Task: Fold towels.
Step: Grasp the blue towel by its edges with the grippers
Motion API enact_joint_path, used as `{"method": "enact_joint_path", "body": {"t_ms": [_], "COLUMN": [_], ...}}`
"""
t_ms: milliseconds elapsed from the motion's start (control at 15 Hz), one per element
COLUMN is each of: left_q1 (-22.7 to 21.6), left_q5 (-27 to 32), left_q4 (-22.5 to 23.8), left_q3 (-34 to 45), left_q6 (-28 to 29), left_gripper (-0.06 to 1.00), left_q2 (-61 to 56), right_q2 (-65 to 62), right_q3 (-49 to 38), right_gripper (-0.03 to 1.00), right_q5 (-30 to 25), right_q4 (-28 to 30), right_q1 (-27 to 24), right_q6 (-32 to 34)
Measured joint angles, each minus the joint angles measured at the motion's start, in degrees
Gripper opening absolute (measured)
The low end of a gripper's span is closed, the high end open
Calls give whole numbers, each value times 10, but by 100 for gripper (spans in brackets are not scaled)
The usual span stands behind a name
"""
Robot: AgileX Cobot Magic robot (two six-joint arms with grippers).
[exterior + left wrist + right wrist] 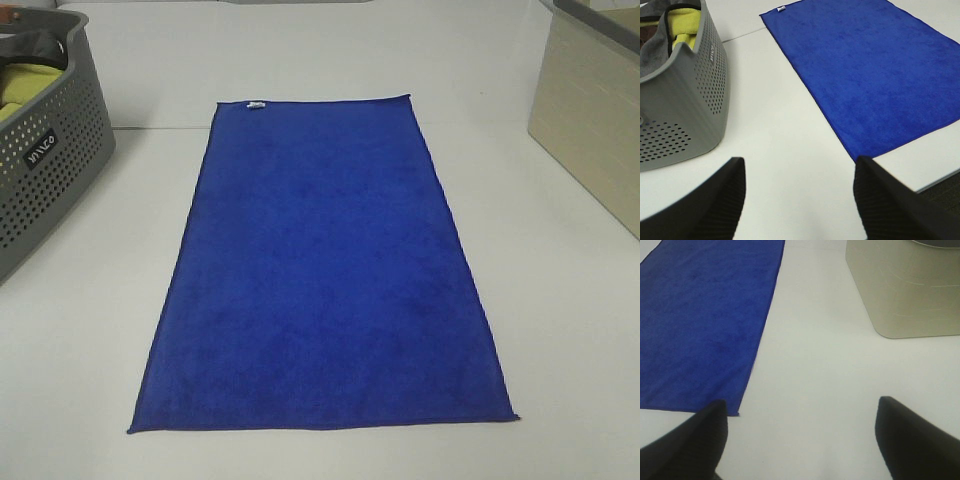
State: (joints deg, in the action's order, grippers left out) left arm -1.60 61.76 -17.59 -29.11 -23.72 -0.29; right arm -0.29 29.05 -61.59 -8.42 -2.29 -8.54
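A royal-blue towel [322, 270] lies flat and unfolded, spread lengthwise on the white table, with a small white tag [256, 105] on its far short edge. It also shows in the left wrist view [875, 70] and the right wrist view [700, 320]. Neither gripper shows in the exterior high view. My left gripper [799, 200] is open and empty above bare table, off the towel's near left corner. My right gripper [801, 440] is open and empty above bare table, off the towel's near right corner.
A grey perforated basket [60, 170] stands at the left with a yellow-green cloth [682, 27] and a grey cloth inside. A beige bin [590, 130] stands at the right. The table's front edge [940, 177] runs close to the towel's near end.
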Motion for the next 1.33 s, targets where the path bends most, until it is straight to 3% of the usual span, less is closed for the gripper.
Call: {"method": "enact_joint_path", "body": {"t_ms": [1333], "left_q1": [0], "left_q5": [0], "left_q4": [0], "left_q3": [0], "left_q6": [0], "left_gripper": [61], "left_q2": [0], "right_q2": [0], "right_q3": [0], "right_gripper": [77], "right_q5": [0], "right_q4": [0], "right_q1": [0], "right_q6": [0]}}
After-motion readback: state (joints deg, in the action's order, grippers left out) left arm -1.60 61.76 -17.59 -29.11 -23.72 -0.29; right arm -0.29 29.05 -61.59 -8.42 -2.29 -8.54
